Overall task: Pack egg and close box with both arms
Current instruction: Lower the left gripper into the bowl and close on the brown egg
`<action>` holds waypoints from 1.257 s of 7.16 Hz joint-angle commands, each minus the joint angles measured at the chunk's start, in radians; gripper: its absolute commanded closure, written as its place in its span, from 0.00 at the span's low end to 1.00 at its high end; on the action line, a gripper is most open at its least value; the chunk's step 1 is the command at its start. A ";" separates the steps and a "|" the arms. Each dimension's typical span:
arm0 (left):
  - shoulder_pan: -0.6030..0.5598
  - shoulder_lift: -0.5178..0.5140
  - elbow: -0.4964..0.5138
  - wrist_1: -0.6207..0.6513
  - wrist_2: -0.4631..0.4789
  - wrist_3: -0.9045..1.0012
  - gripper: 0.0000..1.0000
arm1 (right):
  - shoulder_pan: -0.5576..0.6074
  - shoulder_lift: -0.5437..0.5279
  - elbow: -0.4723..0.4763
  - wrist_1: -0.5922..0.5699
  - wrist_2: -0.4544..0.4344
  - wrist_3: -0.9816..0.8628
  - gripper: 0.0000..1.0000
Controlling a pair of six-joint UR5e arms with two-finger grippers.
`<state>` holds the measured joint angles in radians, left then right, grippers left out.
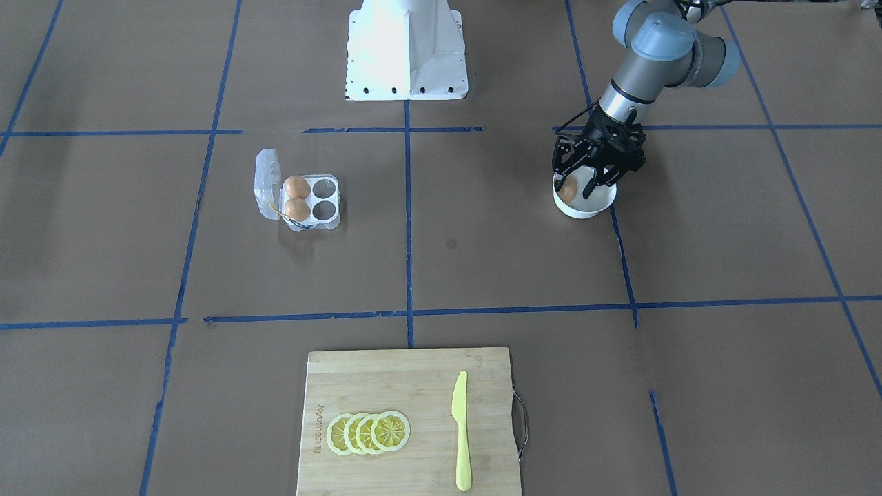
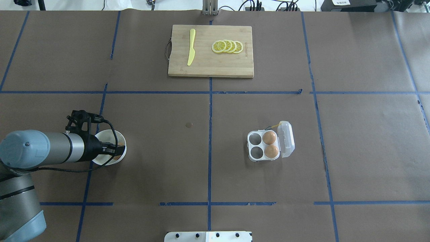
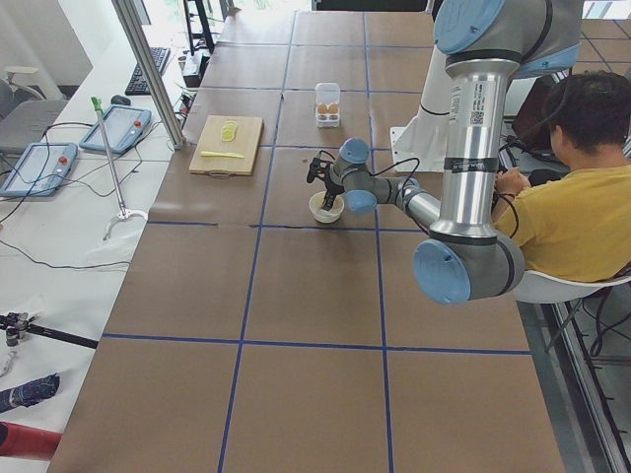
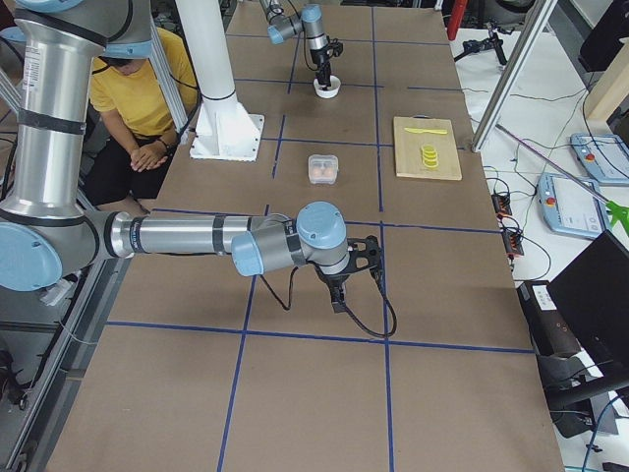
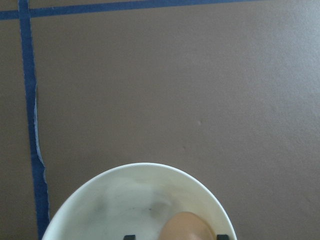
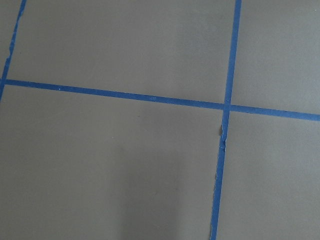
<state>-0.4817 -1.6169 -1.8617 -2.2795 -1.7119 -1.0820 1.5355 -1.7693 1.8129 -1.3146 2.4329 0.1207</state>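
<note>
Left tool (image 1: 576,187), spread open astride the egg (image 1: 568,190) in the white bowl (image 1: 595,207), looks mid-pick; next it must pinch gently, then carry to the box (image 1: 324,198).

Mark on cutting board (image 1: 412,386): one engraved line of characters, darker than the wood.
Position, front-facing view: at 9 o'clock of the lemon slices (image 1: 368,432), running along the board's side edge.
Position, overhead view: at 3 o'clock of the slices, near the board's edge.
Legibility: characters too small and faint to read; no brand name confirmed.
Other lettering, numbers, signs: none legible in any view.
</note>
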 commanded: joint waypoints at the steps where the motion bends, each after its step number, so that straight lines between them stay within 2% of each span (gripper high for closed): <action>1: 0.000 -0.001 0.007 0.000 0.000 0.001 0.40 | 0.000 -0.001 -0.001 0.000 0.000 -0.001 0.00; 3: 0.000 -0.001 0.013 0.000 0.000 0.001 0.46 | 0.000 0.001 -0.001 0.000 0.000 -0.001 0.00; 6: 0.000 0.000 0.018 0.000 0.000 0.001 0.46 | 0.000 0.001 -0.001 0.000 -0.002 -0.001 0.00; 7: 0.000 -0.001 0.015 0.000 0.000 0.001 0.51 | 0.000 0.001 -0.001 0.000 0.000 -0.001 0.00; 9: -0.018 0.009 -0.023 0.000 -0.003 0.048 0.79 | 0.000 0.001 -0.001 0.000 0.000 -0.001 0.00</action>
<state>-0.4908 -1.6149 -1.8619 -2.2795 -1.7133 -1.0672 1.5355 -1.7687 1.8116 -1.3146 2.4327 0.1196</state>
